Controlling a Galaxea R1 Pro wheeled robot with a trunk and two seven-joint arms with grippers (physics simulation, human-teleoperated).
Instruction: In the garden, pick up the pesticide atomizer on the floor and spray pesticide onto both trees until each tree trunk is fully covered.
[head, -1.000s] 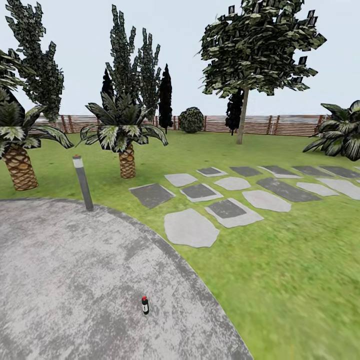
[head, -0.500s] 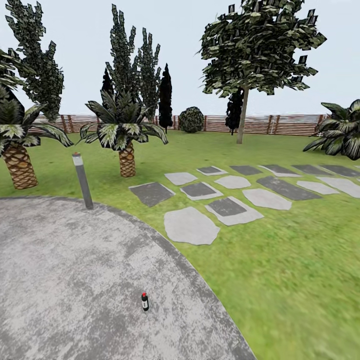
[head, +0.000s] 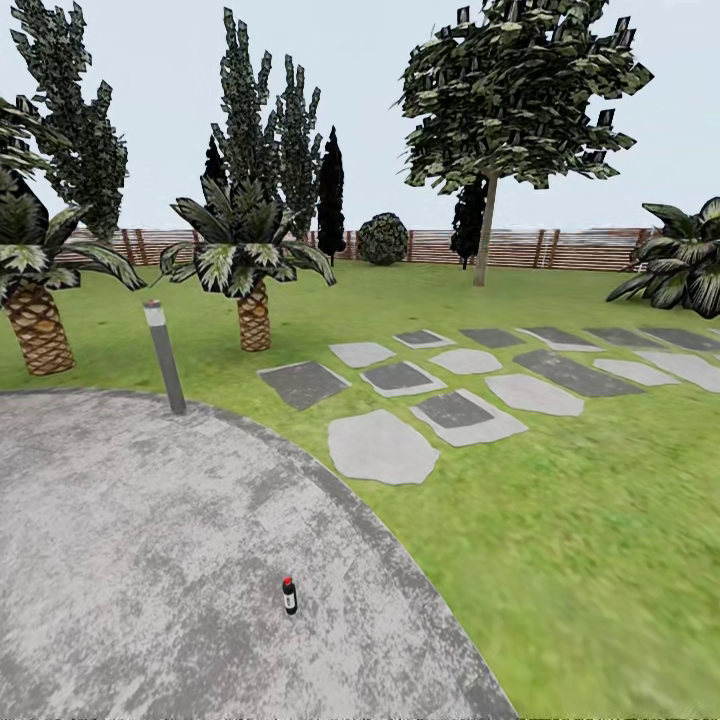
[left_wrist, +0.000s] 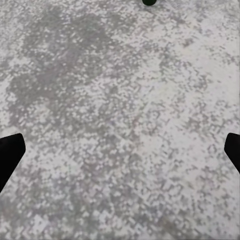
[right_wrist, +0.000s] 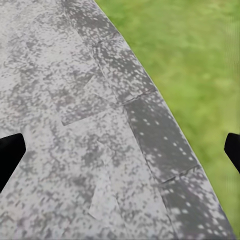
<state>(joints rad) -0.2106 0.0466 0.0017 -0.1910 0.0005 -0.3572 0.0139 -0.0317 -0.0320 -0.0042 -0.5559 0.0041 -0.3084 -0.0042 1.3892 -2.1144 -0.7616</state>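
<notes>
Standing upright on the mottled grey paved floor (head: 150, 560), the slim black red-capped pesticide atomizer (head: 289, 595) lay ahead of my spread-apart left fingers (left_wrist: 11, 152), right fingers (right_wrist: 10, 150) likewise apart.

round grey speckled paved floor (head: 130, 520), pesticide atomizer (head: 289, 595) standing upright on it, grey bollard post (head: 165, 356) at its edge, grass lawn (head: 560, 520) beside
</notes>
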